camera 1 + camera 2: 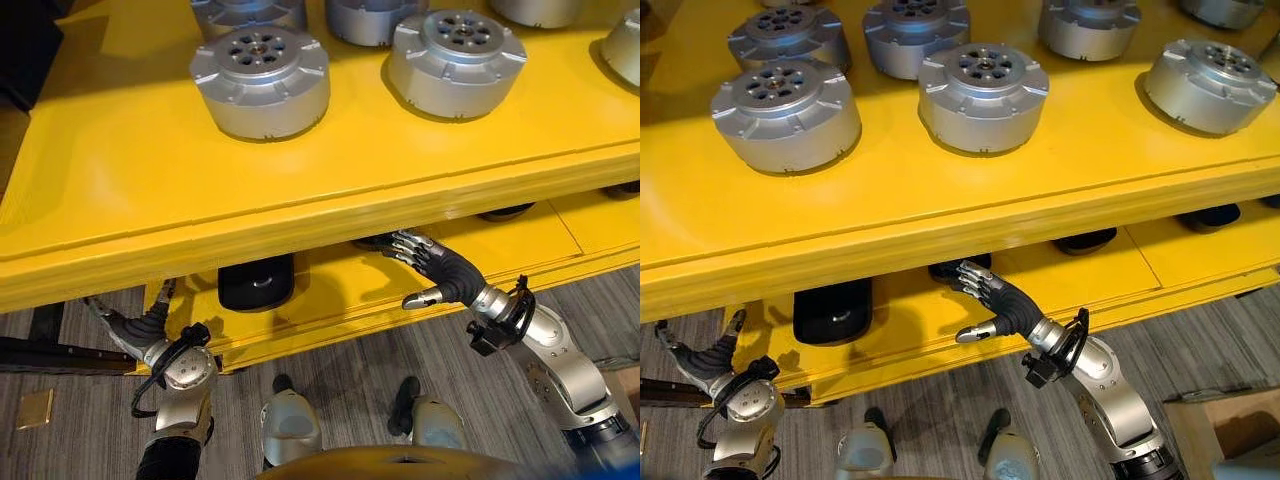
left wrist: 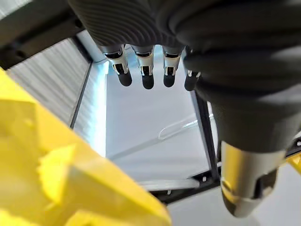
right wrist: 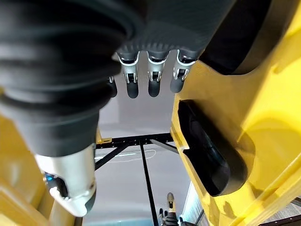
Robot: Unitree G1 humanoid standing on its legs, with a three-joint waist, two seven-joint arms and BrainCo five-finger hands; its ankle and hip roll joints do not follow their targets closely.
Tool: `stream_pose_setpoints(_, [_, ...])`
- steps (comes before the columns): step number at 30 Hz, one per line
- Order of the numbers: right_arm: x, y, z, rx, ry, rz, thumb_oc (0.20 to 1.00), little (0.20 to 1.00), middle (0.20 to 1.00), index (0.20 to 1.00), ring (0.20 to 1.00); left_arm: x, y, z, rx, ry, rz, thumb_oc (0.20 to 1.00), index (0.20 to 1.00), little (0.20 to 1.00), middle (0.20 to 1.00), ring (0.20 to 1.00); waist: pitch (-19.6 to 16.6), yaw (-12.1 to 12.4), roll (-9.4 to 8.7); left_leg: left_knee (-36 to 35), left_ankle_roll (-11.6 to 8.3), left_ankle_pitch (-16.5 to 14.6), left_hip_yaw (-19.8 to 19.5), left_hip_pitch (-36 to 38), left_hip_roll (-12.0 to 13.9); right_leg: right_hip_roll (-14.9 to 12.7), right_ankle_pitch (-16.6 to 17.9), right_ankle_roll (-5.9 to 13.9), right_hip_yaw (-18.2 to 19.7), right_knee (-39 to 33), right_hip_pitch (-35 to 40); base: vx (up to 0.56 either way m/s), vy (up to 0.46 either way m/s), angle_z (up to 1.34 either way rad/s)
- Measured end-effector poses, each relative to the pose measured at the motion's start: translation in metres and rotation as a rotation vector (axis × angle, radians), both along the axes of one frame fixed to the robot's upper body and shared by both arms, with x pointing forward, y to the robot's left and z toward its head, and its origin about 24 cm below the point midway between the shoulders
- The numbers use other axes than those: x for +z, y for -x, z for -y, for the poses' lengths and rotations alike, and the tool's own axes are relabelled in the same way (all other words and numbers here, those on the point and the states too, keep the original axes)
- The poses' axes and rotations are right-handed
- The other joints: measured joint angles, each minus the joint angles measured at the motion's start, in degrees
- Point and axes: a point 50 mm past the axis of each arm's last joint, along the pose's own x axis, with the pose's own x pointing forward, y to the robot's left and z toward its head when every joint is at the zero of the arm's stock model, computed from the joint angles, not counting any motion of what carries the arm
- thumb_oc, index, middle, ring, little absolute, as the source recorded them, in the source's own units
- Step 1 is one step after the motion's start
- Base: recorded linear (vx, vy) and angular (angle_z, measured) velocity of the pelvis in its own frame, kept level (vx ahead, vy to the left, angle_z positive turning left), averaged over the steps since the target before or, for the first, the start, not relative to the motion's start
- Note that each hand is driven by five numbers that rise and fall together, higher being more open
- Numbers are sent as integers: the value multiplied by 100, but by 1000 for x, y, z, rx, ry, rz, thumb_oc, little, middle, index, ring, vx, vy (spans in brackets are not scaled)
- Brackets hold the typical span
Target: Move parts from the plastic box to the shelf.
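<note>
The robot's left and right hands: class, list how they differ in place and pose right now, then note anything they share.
The right robot hand reaches under the yellow upper shelf, over the lower shelf; the left robot hand sits at the shelves' left end.

Shared: both are open, fingers straight and pointing forward and left, holding no part.

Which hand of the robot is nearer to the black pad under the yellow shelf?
Left. The left hand is just beside the black pad, at the lower shelf's edge; the right hand reaches under the yellow shelf farther away.
</note>
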Motion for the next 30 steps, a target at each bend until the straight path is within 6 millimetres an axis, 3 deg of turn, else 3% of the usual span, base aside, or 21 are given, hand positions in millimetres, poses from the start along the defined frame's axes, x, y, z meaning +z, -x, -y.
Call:
stream_pose_setpoints(3, [1,2,-4,38,1,9,1000,1000,1000,1000,1000,10,-8,33,-343,-8,29,1000,1000,1000,1000,1000,-52,138,-10,-103,-1,70,-105,-26,-48,-27,-18,39,-109,-89,49,-105,-112,17])
stream_pose_setpoints(5, [2,2,-3,63,14,13,1000,1000,1000,1000,1000,-1,-2,49,-573,-2,-61,1000,1000,1000,1000,1000,-148,148,-52,-275,52,144,-154,-29,-121,-95,9,56,-145,-142,60,-72,11,20])
stream_pose_setpoints(8, [3,2,1,60,35,18,1000,1000,1000,1000,1000,-17,9,63,-774,75,-140,1000,1000,1000,1000,1000,-246,151,-18,-408,89,204,-160,-27,-198,-117,115,87,-184,-313,117,-58,57,10])
stream_pose_setpoints(15, [5,-5,21,-36,59,22,1000,1000,1000,1000,1000,-43,24,68,-1013,437,-144,1000,1000,1000,1000,1000,-300,111,45,-395,181,144,-158,-60,-400,-307,174,195,-196,-365,143,-35,143,5])
stream_pose_setpoints(19, [3,-12,40,-149,31,11,1000,1000,1000,1000,1000,-52,31,78,-1204,756,-48,1000,1000,1000,1000,1000,-306,41,18,-352,277,64,-123,-92,-584,-468,247,275,-187,-390,142,-26,260,6])
stream_pose_setpoints(22, [-1,-11,50,-222,-4,5,1000,1000,1000,1000,1000,-50,28,73,-1209,840,54,1000,1000,1000,1000,1000,-299,-60,-28,-207,349,-70,-61,-149,-734,-606,388,366,-136,-458,131,-38,240,-6])
stream_pose_setpoints(26, [-16,2,52,-294,-88,-29,1000,1000,1000,1000,1000,-37,15,50,-1122,790,169,1000,1000,1000,1000,1000,-301,-102,-219,89,423,-341,3,-319,-769,-673,524,391,-79,-607,141,-51,89,-6])
stream_pose_setpoints(28, [-19,4,51,-309,-107,-36,1000,1000,1000,1000,1000,-33,11,38,-1084,746,181,1000,1000,1000,1000,1000,-294,-199,-388,260,460,-418,28,-412,-764,-659,718,321,-80,-758,129,-68,46,-11])
stream_pose_setpoints(30, [-17,2,50,-319,-117,-19,1000,1000,1000,1000,1000,-32,8,37,-1077,736,171,1000,1000,1000,1000,1000,-273,-240,-439,327,483,-492,135,-447,-682,-581,1085,151,-103,-838,48,-82,42,-32])
